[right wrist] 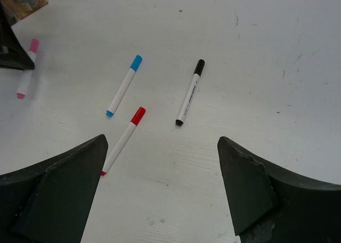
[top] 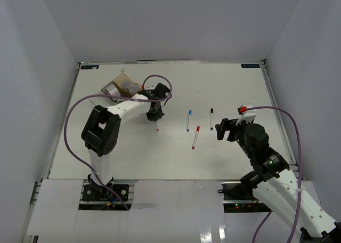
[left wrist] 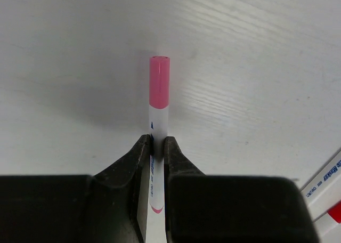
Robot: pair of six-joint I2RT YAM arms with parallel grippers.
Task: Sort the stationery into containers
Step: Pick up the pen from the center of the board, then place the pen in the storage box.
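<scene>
1. The left claw (left wrist: 158,144) is shut narrow on the pink marker (left wrist: 159,91). Its two fingers (left wrist: 139,158) pinch the white barrel approx. at the middle, and the pink cap sticks out past the tips.
2. Why the grip is there, I think: a pinch across the middle keeps such a slim pen balanced, so it should not swing on the way to the containers (top: 120,87).
3. Seen from above, the marker pokes out just below the claw, toward the near edge of the table (top: 176,163). Whether it is lifted or touches the surface, I cannot tell (the shadow under it is soft).
4. The containers stand near this claw, a little behind it and to its left, at the far-left part of the table. So the carry looks short. The amber box is the one I see best.
5. The right claw (right wrist: 161,144) is wide open and holds nothing. It hovers over the right side w/ three pens in front of it.
6. These are the blue marker (right wrist: 123,86), the red marker (right wrist: 123,140) and the black marker (right wrist: 189,92). All lie flat and apart from each other. The red one is nearest, and its tail end goes behind one finger in the wrist view.
7. My judgement: the wide opening is a ready position for the next pen, prob. red or black, but none is between the fingers yet.
</scene>
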